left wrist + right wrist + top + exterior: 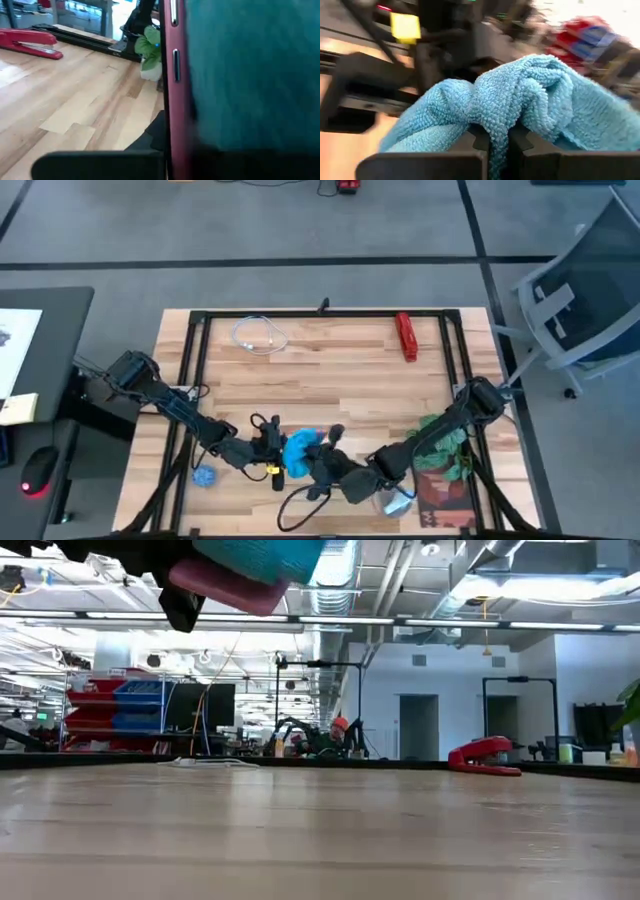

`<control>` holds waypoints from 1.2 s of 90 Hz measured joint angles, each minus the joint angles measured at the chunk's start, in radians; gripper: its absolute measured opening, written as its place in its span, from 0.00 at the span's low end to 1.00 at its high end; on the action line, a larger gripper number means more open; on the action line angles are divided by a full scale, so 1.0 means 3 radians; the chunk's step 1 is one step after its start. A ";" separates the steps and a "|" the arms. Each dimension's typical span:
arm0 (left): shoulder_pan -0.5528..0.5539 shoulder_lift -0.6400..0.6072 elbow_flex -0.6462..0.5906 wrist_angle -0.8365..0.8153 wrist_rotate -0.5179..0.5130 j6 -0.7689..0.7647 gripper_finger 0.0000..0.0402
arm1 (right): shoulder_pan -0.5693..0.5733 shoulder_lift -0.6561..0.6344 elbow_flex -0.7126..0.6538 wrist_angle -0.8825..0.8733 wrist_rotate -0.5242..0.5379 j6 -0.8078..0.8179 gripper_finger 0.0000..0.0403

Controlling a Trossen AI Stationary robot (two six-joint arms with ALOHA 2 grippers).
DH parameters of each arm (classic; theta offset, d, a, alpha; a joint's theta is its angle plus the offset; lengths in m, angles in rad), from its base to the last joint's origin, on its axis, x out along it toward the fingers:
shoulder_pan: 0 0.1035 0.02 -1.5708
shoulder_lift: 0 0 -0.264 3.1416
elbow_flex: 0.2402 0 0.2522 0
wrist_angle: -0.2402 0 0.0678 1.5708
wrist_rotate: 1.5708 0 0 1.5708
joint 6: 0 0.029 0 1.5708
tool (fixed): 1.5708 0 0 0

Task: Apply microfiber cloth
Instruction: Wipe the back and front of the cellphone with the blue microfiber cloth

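Between right gripper point(490, 150) fingers: bunched sky-blue microfiber cloth point(530, 100).

Grey floor point(300, 230), an office chair point(580, 310), bright ceiling lights point(500, 585).

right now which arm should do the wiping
Right. Its hand is pinched on the cloth, bunched between its fingers and held up against the phone. The left hand holds the phone upright off the table, so it is better placed to steady it.
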 joint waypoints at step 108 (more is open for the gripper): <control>-0.0009 -0.0007 0.0009 -0.0297 -0.0433 -0.0512 0.03 | 0.0262 -0.0346 -0.0005 -0.0685 0.1777 -0.0337 0.00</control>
